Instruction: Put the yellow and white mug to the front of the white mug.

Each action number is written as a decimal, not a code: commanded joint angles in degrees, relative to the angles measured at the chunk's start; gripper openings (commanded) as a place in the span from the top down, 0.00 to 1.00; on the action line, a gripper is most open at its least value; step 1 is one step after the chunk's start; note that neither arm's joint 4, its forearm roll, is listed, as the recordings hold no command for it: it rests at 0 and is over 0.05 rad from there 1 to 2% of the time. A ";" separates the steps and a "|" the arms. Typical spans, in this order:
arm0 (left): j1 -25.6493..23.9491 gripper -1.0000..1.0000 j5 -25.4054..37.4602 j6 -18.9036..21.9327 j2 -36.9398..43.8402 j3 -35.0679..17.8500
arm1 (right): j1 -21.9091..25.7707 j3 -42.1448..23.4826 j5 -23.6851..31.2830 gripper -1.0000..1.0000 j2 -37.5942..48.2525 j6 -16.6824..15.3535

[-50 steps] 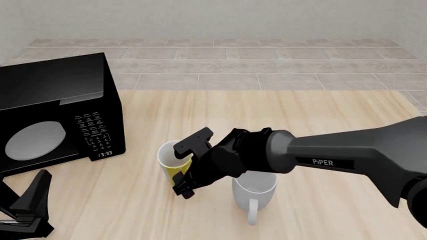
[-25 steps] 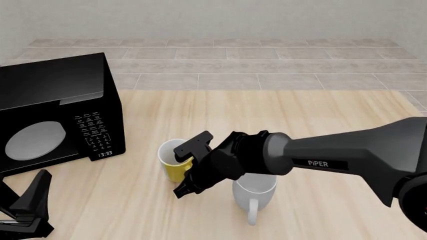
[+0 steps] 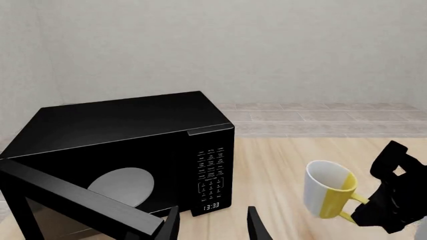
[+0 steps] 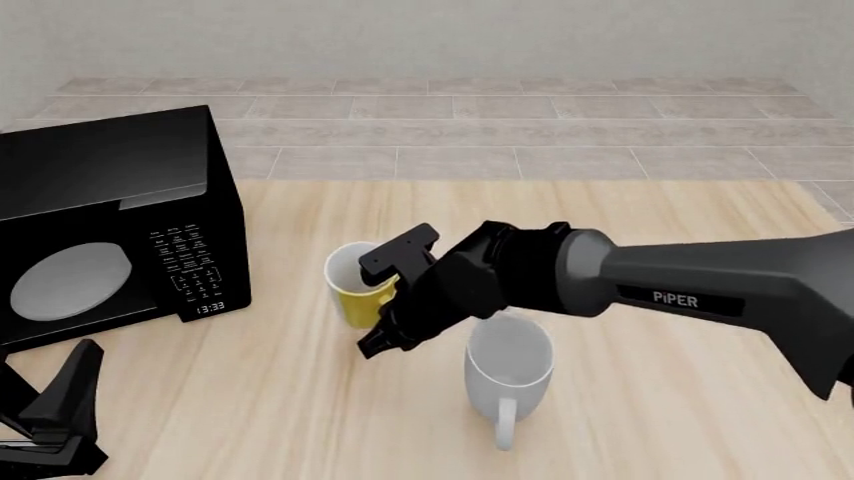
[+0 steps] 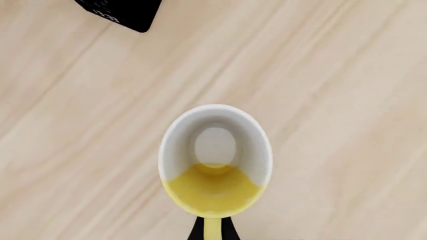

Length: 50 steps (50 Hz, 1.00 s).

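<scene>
Between the microwave (image 4: 114,225) and the white mug (image 4: 509,378), the yellow and white mug (image 4: 358,288) is now clear of the table (image 4: 641,240), carried by the right gripper (image 4: 387,300). Over the last second it has risen and travelled a little away from the camera and to the right; half a second ago it sat lower, close to the wood. In the right wrist view the two fingers close on the yellow loop handle (image 5: 211,229) from either side, so the claw is nearly shut with the handle pinched between its tips. From the left wrist view the mug (image 3: 329,190) hangs upright, open end up, with a visible gap under its base. Judged against the task, the lift stage appears complete and the transfer is under way; the mug remains behind and to the left of the white mug, which stands upright on the table with its handle toward the camera, so the placement at its front is not yet done. The left gripper (image 4: 60,415) rests low at the near left with its fingers (image 3: 257,225) parted and nothing between them. Legible writing: "PiPER" in white on the right arm's forearm (image 4: 681,297); "13:33" on the microwave clock (image 4: 210,307). The keypad legends are too small to read.
</scene>
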 commanded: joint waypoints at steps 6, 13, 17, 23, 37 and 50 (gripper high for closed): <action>0.01 0.00 0.00 0.00 0.00 0.00 | -5.30 -4.17 3.16 1.00 -0.88 -0.80; 0.00 0.00 0.00 0.01 -0.01 0.00 | -7.46 -4.70 3.70 1.00 -1.57 -0.70; 0.00 0.00 0.00 0.00 -0.01 0.00 | -7.92 -3.41 3.26 1.00 -2.99 0.01; 0.00 0.00 0.00 -0.01 0.01 0.00 | -9.58 -1.64 2.40 1.00 -3.80 0.62; 0.00 0.00 0.00 0.00 0.00 0.00 | -12.12 2.62 -0.19 1.00 -6.11 2.65; 0.00 0.00 0.00 -0.01 -0.01 0.00 | -16.10 4.13 -1.27 1.00 -6.25 2.53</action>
